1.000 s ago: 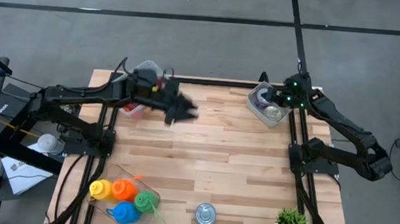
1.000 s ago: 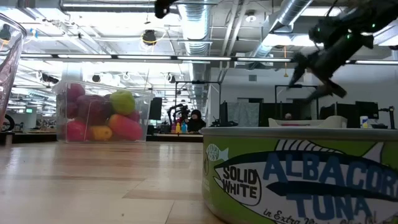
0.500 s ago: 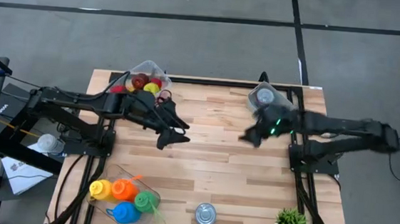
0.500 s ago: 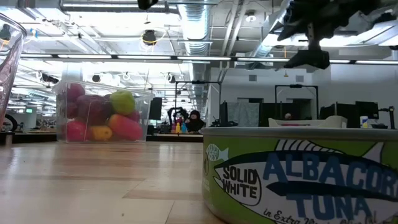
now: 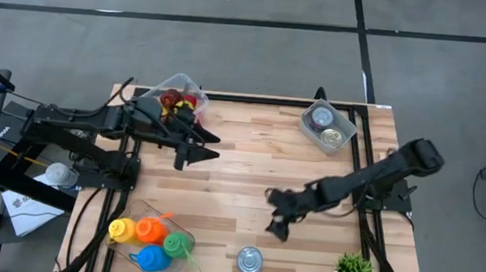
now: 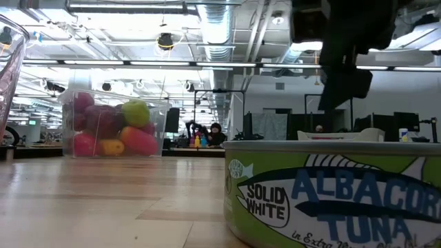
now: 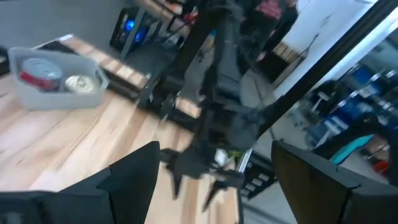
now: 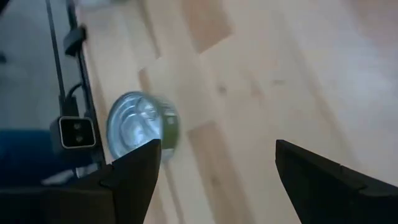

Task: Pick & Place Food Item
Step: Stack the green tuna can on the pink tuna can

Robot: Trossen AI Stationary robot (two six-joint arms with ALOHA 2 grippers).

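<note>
Two dark arms reach over the wooden table [image 5: 249, 171], and both carry nothing. Biggest shape in play is the right arm, stretched long and low from its mount at the table's right edge, angling inward toward the near middle of the boards. Its right gripper [image 5: 277, 215] hangs above the wood with fingers spread wide apart, short of the tuna can [image 5: 250, 259], which stands upright near the table's front edge. From the right wrist camera, that can [image 8: 142, 127] sits ahead beyond the tip of the left finger, silver lid up, green label showing on its side. Across the table at board level, the can [image 6: 331, 189] fills the foreground and the right arm looms dark above it.

The left arm lies folded along the far left side, elbow back, forearm pointing toward the centre. Its left gripper [image 5: 197, 145] hovers open just beside the clear tub of fruit [image 5: 172, 100] at the far left corner.

At the far right corner sits a grey bin [image 5: 329, 128] holding two cans. Near the front left, a clear box of colourful squeeze bottles. At the front right corner, a small green plant [image 5: 354, 270].
</note>
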